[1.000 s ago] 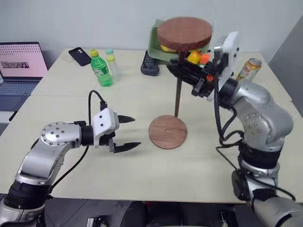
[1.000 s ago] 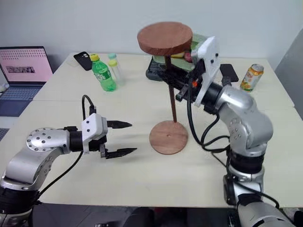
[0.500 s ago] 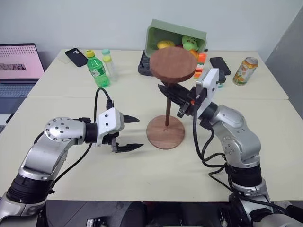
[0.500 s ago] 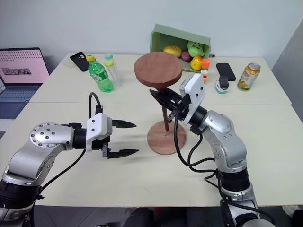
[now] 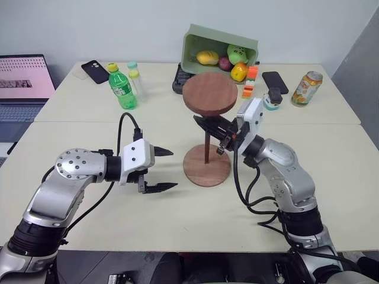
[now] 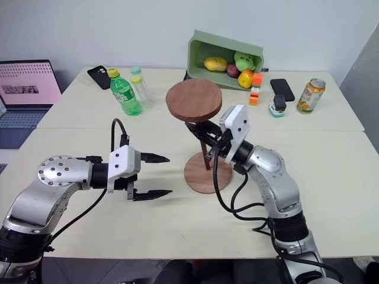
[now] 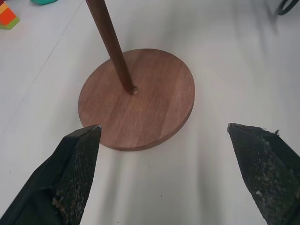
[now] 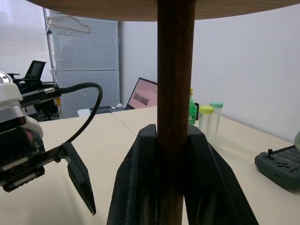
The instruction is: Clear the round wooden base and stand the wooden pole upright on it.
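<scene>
I see the table (image 5: 331,177) bearing the round wooden base (image 5: 206,165), a flat reddish-brown disc. My right gripper (image 5: 204,125) clamps the wooden pole (image 5: 206,142) upright, tip at its centre hole. My left gripper (image 5: 163,170) gapes wide beside it.

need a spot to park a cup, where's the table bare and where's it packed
Bare: the near table strip in front of the round wooden base, and the right side below the soda can. Crowded: the far edge, with the green bin, two phones, the green bottle. The middle is taken by the left gripper, and the right gripper holding the wooden pole.
</scene>
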